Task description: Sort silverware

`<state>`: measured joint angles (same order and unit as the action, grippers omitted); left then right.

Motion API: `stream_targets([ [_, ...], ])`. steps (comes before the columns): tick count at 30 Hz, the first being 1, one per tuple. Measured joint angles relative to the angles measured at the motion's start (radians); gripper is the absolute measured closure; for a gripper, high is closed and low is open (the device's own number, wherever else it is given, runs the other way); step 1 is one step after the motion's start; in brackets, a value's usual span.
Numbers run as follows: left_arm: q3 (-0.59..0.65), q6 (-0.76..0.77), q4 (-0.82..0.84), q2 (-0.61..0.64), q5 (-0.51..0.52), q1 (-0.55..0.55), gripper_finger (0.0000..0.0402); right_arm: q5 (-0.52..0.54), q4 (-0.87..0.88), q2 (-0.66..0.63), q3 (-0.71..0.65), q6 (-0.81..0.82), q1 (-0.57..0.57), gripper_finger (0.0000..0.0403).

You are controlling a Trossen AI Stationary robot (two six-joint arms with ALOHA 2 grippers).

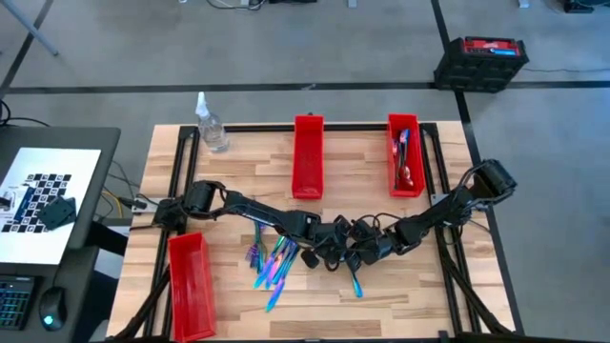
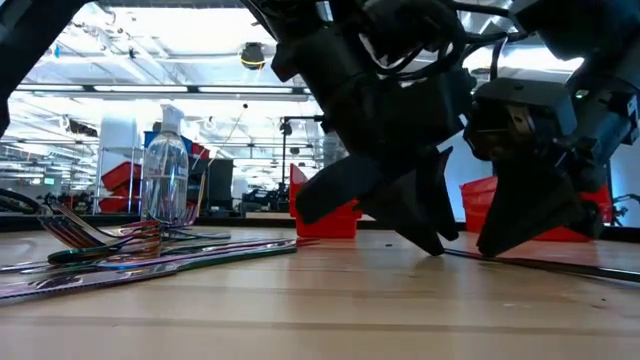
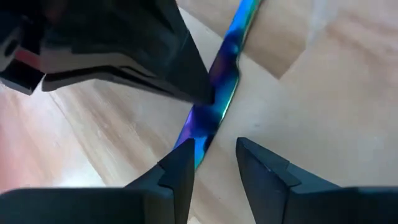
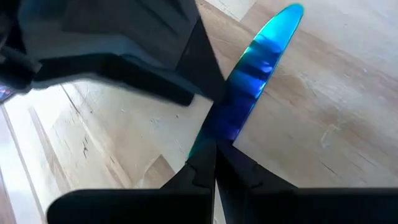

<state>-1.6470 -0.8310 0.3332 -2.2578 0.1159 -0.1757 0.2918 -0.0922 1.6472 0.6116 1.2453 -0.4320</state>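
A: Where is the silverware found, taking the middle red bin (image 1: 307, 157) as the mark?

B: One iridescent knife (image 1: 356, 282) is seen lying flat on the wooden table (image 1: 238, 171), well on the near side of that bin and slightly to its right. A loose pile of silverware (image 1: 271, 263) is spread just left of the knife. Several pieces are already held in the far-right red bin (image 1: 404, 152), level with the middle bin. A third red bin (image 1: 191, 286) is placed far to its near left.

A: And the grippers?

B: Both are brought down over the knife. The right gripper (image 4: 215, 163) is pressed together on the knife's blade, the tip (image 4: 258, 59) being left free beyond it. The left gripper (image 3: 214, 165) is spread slightly, with one fingertip (image 3: 183, 158) set against the knife's edge; nothing is pinched by it.

A: How is the knife expected to handle?

B: It is judged light, stiff and slippery, and flat enough that little can be caught from above. A hold across the narrow handle is advised, so that twisting is limited.
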Motion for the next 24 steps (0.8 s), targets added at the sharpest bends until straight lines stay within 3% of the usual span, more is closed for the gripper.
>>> stream_targets([
  [8,0.0,-0.005,-0.002,0.0,0.003,0.006,0.0293,0.006,0.015,-0.077,0.0,-0.023,0.002,0.0403],
  [24,0.0,0.048,0.008,0.0,0.002,0.013,0.0293,0.015,0.07,-0.07,0.0,-0.015,0.002,0.0403],
])
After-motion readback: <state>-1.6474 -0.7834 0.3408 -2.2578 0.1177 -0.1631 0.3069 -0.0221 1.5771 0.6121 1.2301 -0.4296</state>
